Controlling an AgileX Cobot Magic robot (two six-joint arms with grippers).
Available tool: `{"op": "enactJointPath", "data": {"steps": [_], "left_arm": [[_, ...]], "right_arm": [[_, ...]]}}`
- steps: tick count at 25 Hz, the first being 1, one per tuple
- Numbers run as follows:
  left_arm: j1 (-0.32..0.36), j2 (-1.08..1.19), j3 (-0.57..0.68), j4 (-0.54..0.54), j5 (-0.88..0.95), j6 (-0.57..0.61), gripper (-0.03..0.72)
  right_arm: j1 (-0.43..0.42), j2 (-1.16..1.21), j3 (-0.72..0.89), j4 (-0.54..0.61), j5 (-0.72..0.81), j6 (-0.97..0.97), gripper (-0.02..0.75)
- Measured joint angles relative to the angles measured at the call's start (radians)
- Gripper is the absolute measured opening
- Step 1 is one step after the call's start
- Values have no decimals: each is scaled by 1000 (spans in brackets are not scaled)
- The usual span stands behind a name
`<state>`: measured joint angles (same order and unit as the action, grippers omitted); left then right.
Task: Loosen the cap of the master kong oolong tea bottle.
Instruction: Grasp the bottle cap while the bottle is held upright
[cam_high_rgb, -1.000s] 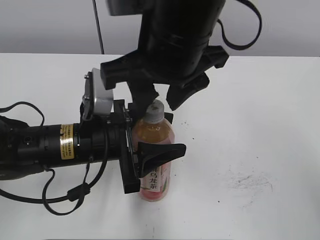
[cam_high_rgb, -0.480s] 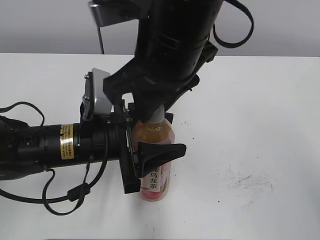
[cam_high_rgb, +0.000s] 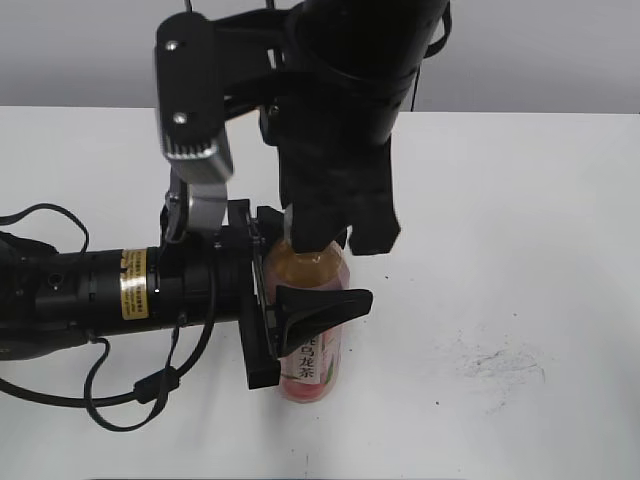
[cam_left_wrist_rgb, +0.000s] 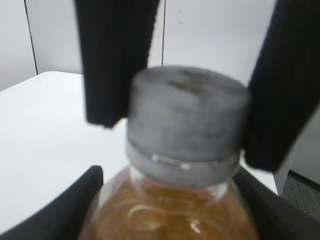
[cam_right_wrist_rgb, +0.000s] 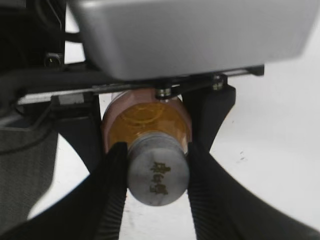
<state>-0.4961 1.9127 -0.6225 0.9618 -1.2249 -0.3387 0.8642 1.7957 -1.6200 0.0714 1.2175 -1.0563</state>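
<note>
The master kong oolong tea bottle (cam_high_rgb: 318, 362) stands upright on the white table, amber tea showing above its pink-and-white label. My left gripper (cam_high_rgb: 300, 305) comes in from the left and is shut on the bottle's body; the left wrist view shows its fingers around the bottle's shoulder (cam_left_wrist_rgb: 170, 212). My right gripper (cam_high_rgb: 335, 235) reaches down from above and is shut on the cap, which it hides in the exterior view. The cap (cam_right_wrist_rgb: 158, 172) shows in the right wrist view, white with a dark logo, pinched between both fingers (cam_right_wrist_rgb: 158, 175). It also shows in the left wrist view (cam_left_wrist_rgb: 187, 117).
The white table (cam_high_rgb: 500, 250) has faint dark scuff marks (cam_high_rgb: 495, 362) at the right. Black cables (cam_high_rgb: 130, 385) trail from the left arm over the table's front left. A grey wall stands behind the table.
My right gripper has turned around the bottle top and closed onto the cap, which was visible one second ago. The left gripper and bottle have not moved.
</note>
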Motion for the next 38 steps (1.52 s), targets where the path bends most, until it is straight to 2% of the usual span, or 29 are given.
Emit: {"op": "enactJointPath", "data": {"steps": [5,8,14,18,23,25,28,30,32,38], "left_arm": [[0,0,0,1,0,2,447],[0,0,0,1,0,2,447],[-1,0,0,-2,0,0,447],[-1,0,-1,-3,0,0,447],[-1,0,-1,1,-1,0,447],[-1,0,-1,1,-1,0,447],[0,0,-1,1,-1,0,447],[0,0,-1,1,-1,0,447],[0,0,-1,1,-1,0,447],[1,0,-1,-4,0,-8,447]], "right_arm": [[0,0,0,1,1,-455,277],[0,-1,-1,-2,1,-663,277],[0,-4,-1,-20,1,-933,277],[0,-8,0,-20,2,-981,277],[0,-8,0,-8,3,-829,293],[0,-11,0,-8,4,-688,335],[0,-14,0,-21,4,-499,452],[0,-14,0,-43,4,-356,527],[0,-14,0,-71,4,-132,566],[0,-14,0,-134,18,380,582]]}}
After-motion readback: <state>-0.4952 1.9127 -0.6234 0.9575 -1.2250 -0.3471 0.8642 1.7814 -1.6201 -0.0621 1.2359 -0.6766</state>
